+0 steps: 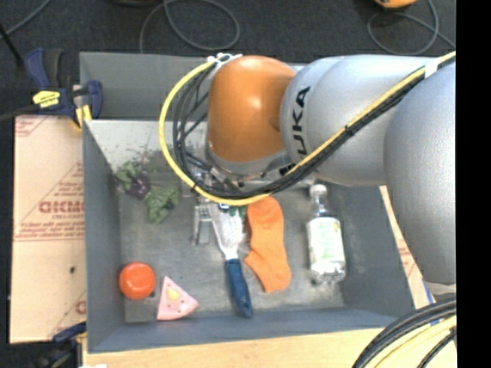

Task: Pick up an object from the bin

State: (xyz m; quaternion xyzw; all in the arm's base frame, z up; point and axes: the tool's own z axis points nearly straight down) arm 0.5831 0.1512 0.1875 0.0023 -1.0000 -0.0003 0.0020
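My gripper (202, 222) hangs below the orange wrist cover, low over the bin floor near the middle. Just to its right lies a brush (237, 280) with a white head and a blue handle that points toward the bin's front wall. An orange cloth (269, 245) lies folded beside the brush on the right. Left of the gripper sits a small green leafy toy (160, 202), with a purple and green one (134, 182) behind it. I see nothing held in the gripper.
A clear plastic bottle (325, 245) with a pale label lies at the right. An orange round thing (136, 280) and a pink wedge with a yellow spot (175, 301) sit in the front left corner. The arm covers the bin's back right.
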